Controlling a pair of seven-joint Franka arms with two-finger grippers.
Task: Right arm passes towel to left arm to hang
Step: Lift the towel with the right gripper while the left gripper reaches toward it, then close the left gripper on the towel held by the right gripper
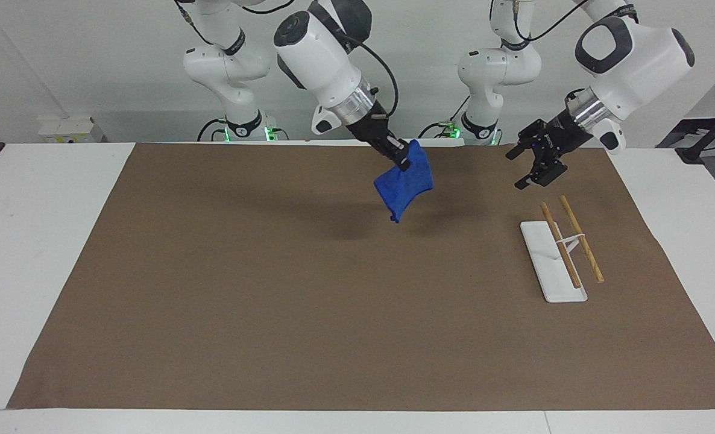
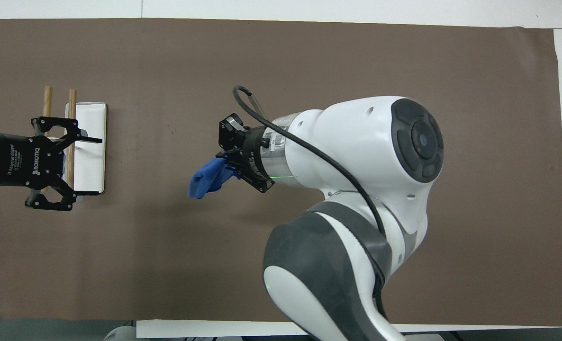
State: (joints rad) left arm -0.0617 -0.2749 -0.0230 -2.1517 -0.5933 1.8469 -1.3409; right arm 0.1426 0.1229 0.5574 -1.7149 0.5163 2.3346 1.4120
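Note:
My right gripper [image 1: 404,161] is shut on the bright-blue towel [image 1: 407,184] and holds it in the air over the middle of the brown mat. The towel hangs bunched below the fingers and also shows in the overhead view [image 2: 206,177], next to the right gripper [image 2: 228,152]. My left gripper [image 1: 514,171] is open and empty. It is raised by the rack and its jaws face the towel, with a clear gap between them. In the overhead view the left gripper [image 2: 97,166] covers part of the rack.
The hanging rack has a white base [image 1: 545,268] and two wooden rods [image 1: 582,240] and stands toward the left arm's end of the brown mat [image 1: 273,301]. It also shows in the overhead view [image 2: 94,111]. The white table [image 1: 32,241] surrounds the mat.

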